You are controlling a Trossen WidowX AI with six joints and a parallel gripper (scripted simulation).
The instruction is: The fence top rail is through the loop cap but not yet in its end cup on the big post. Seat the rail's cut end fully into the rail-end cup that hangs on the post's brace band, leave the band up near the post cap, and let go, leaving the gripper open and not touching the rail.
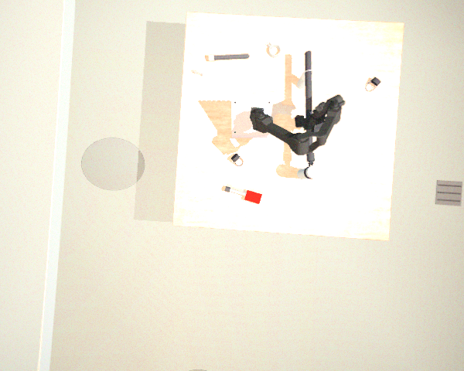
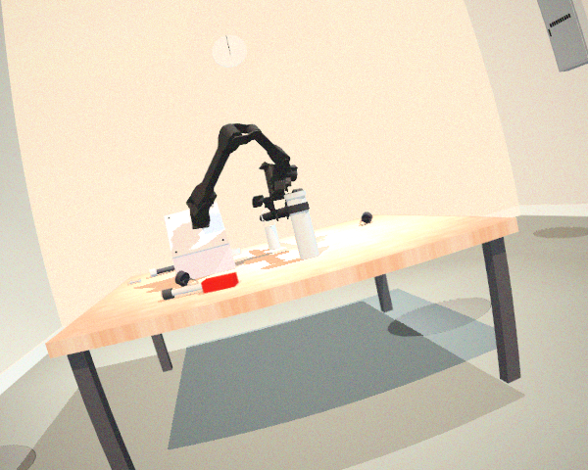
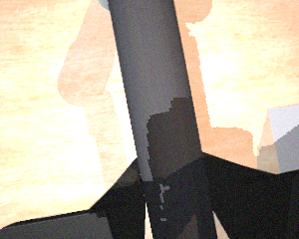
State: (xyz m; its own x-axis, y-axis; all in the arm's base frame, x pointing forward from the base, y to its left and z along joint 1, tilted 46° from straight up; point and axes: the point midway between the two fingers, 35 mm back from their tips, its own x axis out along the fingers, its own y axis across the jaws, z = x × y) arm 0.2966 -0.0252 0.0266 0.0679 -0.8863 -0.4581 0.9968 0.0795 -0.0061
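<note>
Rail (image 3: 149,75) — clamped between the gripper (image 3: 161,191) fingers.

The long grey rail (image 1: 308,79) lies level, high up, reaching toward the big white post (image 2: 303,227).

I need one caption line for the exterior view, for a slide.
Gripper shut on the dark top rail, holding it level beside the big white post, whose dark brace band sits near the cap.

The arm (image 2: 218,166) was matte black, built of blocky jointed links; its hand (image 3: 161,209) showed dark angular fingers with small pale marks, possibly screws
</note>
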